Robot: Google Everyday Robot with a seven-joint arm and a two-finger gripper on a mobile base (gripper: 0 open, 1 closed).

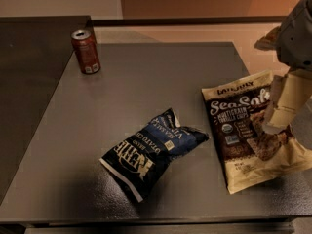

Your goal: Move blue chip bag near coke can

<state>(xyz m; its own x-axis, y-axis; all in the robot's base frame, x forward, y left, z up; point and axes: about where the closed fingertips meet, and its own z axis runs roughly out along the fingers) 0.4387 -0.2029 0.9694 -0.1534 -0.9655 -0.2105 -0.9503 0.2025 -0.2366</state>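
The blue chip bag (153, 152) lies flat and crinkled on the dark grey table (146, 82), near the front middle, its white Kettle lettering toward the front left. The coke can (86, 51) stands upright at the far left corner of the table, well apart from the bag. My gripper (276, 125) hangs at the right edge of the view, over the upper right part of the cream-and-brown Sea Salt bag (246, 140). It is to the right of the blue chip bag, not touching it, and holds nothing that I can see.
The Sea Salt bag lies flat at the table's right side, next to the blue chip bag. A darker surface (29, 82) adjoins the table on the left. The table's front edge runs just below the bags.
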